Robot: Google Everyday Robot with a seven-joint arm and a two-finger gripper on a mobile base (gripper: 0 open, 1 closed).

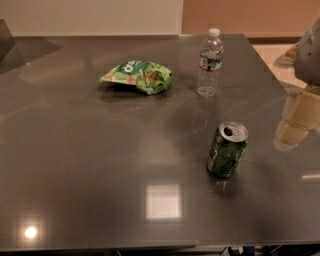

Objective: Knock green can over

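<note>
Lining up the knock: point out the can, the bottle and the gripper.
Can [227, 150]: camera view, its green side.
Bottle [210, 61]: camera view, its label.
Gripper [295, 125]: camera view, right edge beside the can, its pale end.

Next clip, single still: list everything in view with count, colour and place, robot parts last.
green can: one, dark green with a silver top, standing on the table, front right.
water bottle: one, clear with a white cap, upright, behind the can near the far edge.
snack bag: one, light green with white lettering, lying flat, left of the bottle.
table: one, dark grey and glossy, fills most of the view.
wall: cream at left, tan at right, behind the table.
gripper: one, grey and cream, at the right edge of the view, right of the can and apart from it.
</note>
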